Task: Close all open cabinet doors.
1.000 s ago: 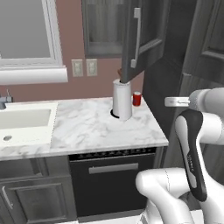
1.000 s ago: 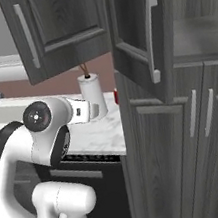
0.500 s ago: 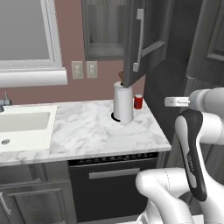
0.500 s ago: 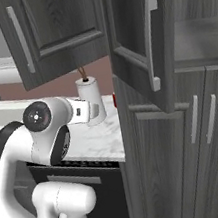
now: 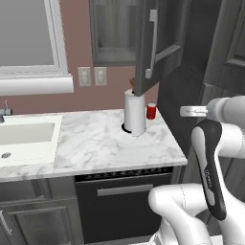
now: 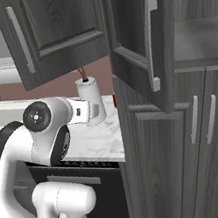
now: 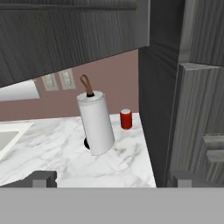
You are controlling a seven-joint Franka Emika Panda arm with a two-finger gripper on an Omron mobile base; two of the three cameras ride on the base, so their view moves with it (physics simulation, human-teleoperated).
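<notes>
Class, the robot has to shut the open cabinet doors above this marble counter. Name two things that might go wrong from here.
1. The open upper cabinet door hangs right above the paper towel roll and red can; an arm reaching for it might knock them over.
2. In the right base view a second open door stands near the arm, so swinging past it risks a collision.
</notes>
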